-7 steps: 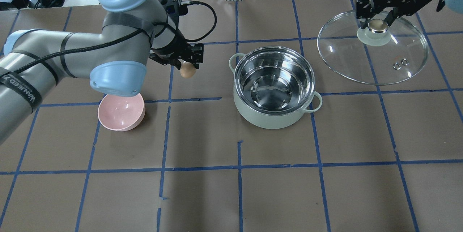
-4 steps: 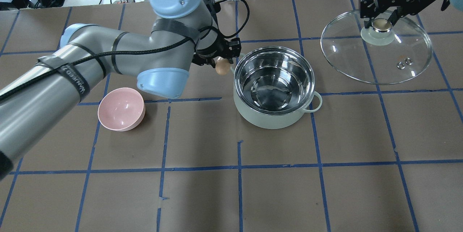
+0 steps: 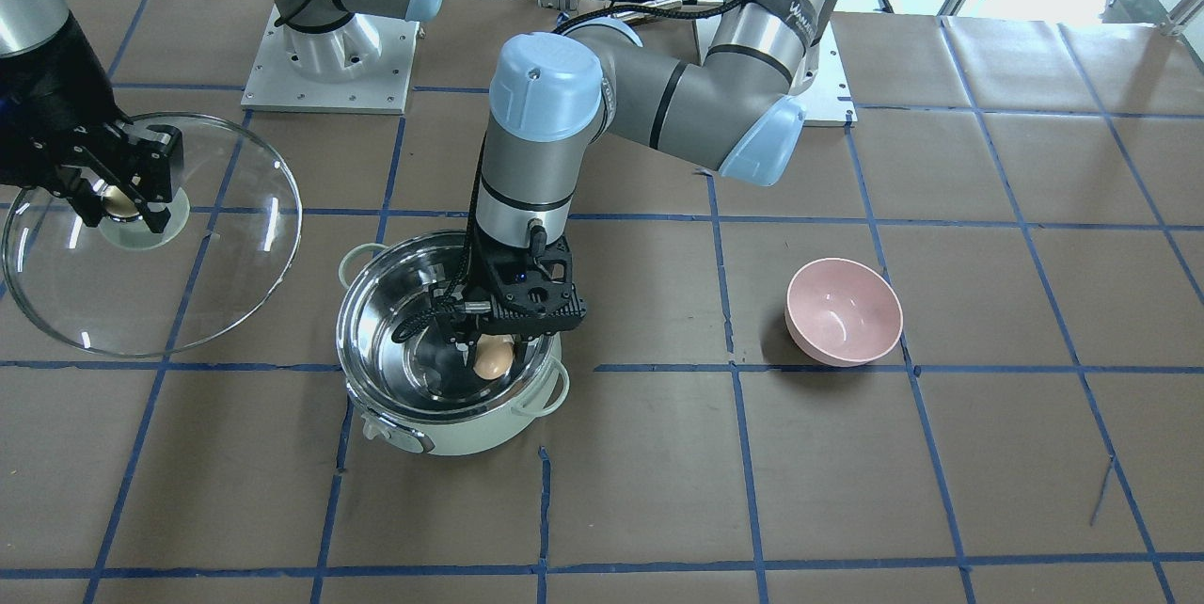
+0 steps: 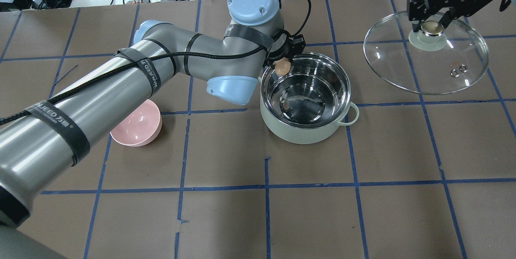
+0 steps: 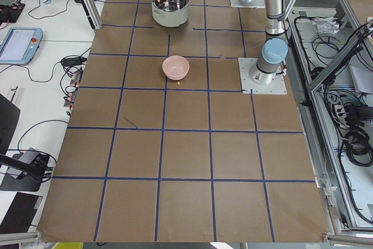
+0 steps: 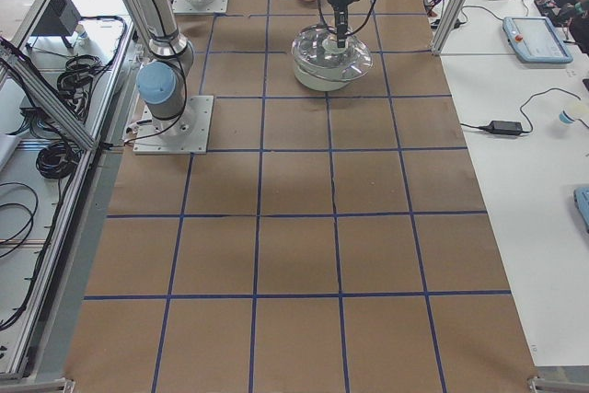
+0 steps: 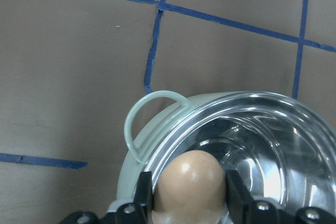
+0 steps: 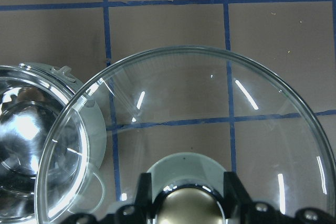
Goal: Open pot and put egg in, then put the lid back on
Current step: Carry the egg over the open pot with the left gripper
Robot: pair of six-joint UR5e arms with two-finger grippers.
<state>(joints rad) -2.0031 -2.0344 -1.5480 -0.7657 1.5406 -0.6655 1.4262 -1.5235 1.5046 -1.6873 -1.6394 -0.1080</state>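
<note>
Left gripper (image 7: 189, 198) pinches tan oval egg (image 7: 190, 179) (glossy) over steel-lined pot (image 4: 305, 130).

The light is bright and even, and it comes from above. The brown table (image 4: 363, 218) looks flat, with no glare. The shiny inside of the pot (image 4: 298, 134) throws back white patches and dark wavy shapes. The lid (image 4: 427, 69) has short white streaks of light on its glass. A small, soft shadow sits under the bowl (image 4: 137, 126) and under the pot. In the front-facing view the upper right corner is washed out white. In the left wrist view the egg (image 7: 190, 182) has a small pale shine spot. The two side views are sharp, but things at the far end look tiny.
</note>
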